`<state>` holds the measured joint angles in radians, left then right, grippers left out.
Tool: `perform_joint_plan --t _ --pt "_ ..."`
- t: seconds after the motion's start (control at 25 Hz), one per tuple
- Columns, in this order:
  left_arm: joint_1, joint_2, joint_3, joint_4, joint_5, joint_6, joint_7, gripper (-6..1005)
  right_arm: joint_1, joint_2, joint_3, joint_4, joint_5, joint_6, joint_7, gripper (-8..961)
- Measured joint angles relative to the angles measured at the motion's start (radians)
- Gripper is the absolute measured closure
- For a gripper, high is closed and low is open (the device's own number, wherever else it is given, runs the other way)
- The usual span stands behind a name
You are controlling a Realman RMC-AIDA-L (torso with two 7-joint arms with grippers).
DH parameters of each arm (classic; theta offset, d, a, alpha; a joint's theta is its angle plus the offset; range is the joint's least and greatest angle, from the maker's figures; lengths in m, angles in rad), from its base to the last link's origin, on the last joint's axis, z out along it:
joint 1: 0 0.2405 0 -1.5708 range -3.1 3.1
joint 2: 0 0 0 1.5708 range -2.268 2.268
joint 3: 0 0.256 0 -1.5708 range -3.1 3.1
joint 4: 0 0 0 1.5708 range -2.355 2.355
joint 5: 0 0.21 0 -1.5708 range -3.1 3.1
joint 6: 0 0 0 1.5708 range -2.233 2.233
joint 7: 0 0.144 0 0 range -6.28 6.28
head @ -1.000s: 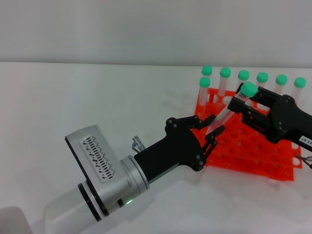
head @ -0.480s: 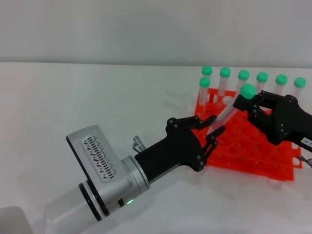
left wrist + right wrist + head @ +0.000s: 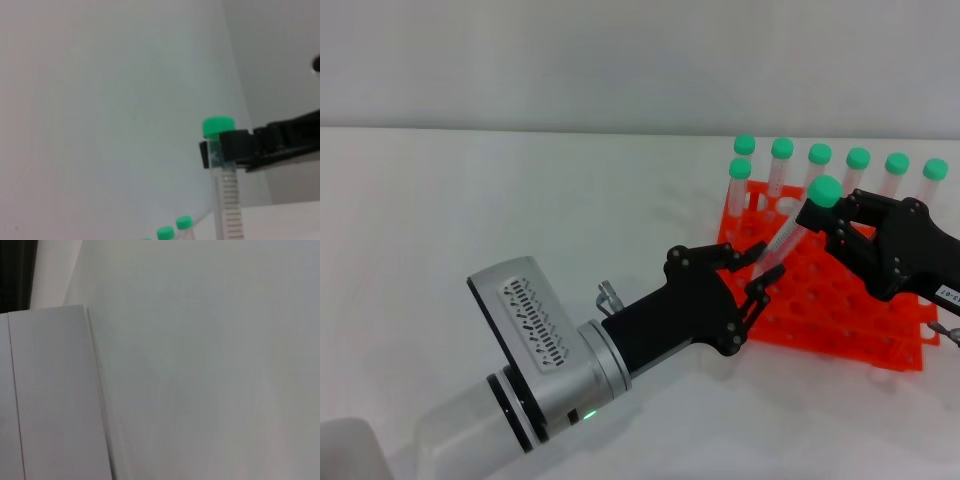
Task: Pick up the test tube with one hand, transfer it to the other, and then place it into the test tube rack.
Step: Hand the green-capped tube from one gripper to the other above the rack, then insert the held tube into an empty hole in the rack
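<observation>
Right of centre in the head view, the right gripper fingers now clamp the test tube below its cap, while the left gripper fingers still hold its lower end, so the handover looks incomplete above the test tube rack.

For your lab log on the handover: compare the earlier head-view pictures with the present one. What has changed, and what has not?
The right pincer has closed on the test tube just under its cap. The left pincer still holds the tube's lower end. The tube stays tilted over the test tube rack, where the seven racked tubes are unmoved.
</observation>
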<state>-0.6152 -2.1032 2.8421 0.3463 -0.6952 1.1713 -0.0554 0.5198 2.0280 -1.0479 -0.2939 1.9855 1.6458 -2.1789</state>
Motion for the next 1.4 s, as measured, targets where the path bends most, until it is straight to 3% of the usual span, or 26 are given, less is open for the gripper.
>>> perform_joint_plan --t 0.56,0.6,0.8,1.0,1.4 --pt "0.002 0.000 -0.001 -0.001 0.004 -0.024 0.025 632 0.001 0.000 0.006 -0.001 0.007 -0.005 -0.008 758" --pt "0.011 0.000 -0.002 -0.001 0.003 -0.023 0.041 598 0.000 0.000 0.008 -0.001 0.011 -0.008 -0.014 758" --pt "0.100 0.000 -0.050 0.038 -0.001 -0.011 0.157 426 -0.001 -0.001 0.008 -0.001 0.060 -0.043 -0.060 758" --pt "0.202 0.002 -0.117 0.056 -0.007 0.038 0.205 332 0.030 0.000 0.000 0.011 0.094 -0.088 -0.120 758" --pt "0.312 0.007 -0.130 0.046 -0.224 0.131 0.194 333 0.155 0.000 0.002 0.110 0.122 -0.215 -0.257 758"
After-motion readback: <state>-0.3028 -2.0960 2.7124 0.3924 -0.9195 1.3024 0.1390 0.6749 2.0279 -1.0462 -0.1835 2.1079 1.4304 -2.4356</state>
